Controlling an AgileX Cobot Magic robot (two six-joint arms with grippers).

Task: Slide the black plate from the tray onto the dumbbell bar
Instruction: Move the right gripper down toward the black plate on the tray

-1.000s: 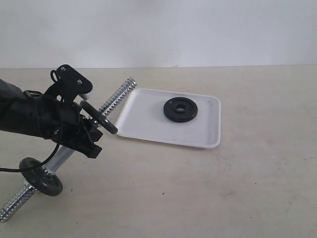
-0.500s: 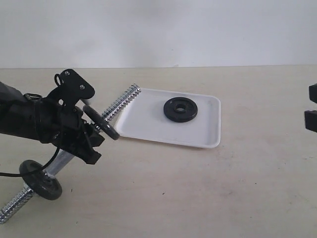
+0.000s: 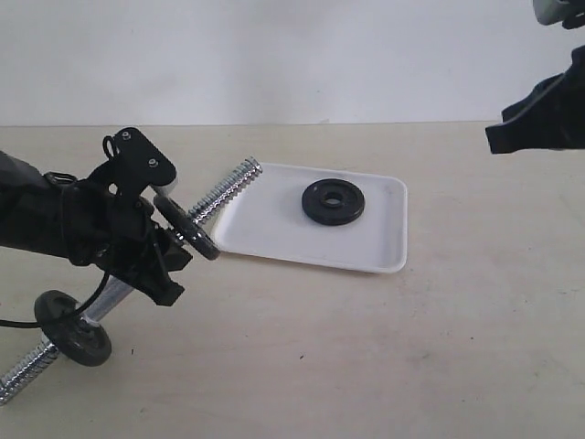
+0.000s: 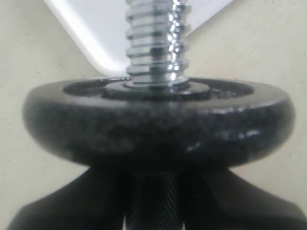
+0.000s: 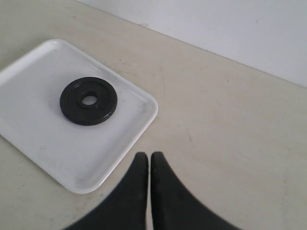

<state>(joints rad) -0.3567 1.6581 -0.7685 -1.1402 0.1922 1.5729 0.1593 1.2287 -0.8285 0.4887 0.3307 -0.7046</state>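
One black plate [image 3: 333, 202] [image 5: 88, 100] lies flat on the white tray [image 3: 274, 229] [image 5: 38, 143]. My left gripper [image 3: 155, 247] [image 4: 156, 191] is shut on the knurled middle of the dumbbell bar [image 3: 224, 189] [image 4: 156, 43], which is held tilted with its threaded end over the tray's near-left corner. A second black plate [image 3: 187, 229] [image 4: 158, 124] sits on the bar right against the left fingers. A third plate [image 3: 73, 340] is on the bar's low end. My right gripper [image 3: 498, 137] [image 5: 149, 158] is shut and empty, high at the right, away from the tray.
The beige tabletop [image 3: 384, 347] spreads in front of and to the right of the tray. A pale wall [image 3: 292, 55] stands behind the table. A black cable [image 3: 55, 306] trails from the left arm.
The right arm has come in from the right edge. The left arm and the bar have shifted only slightly, the bar's upper end dipping a little.
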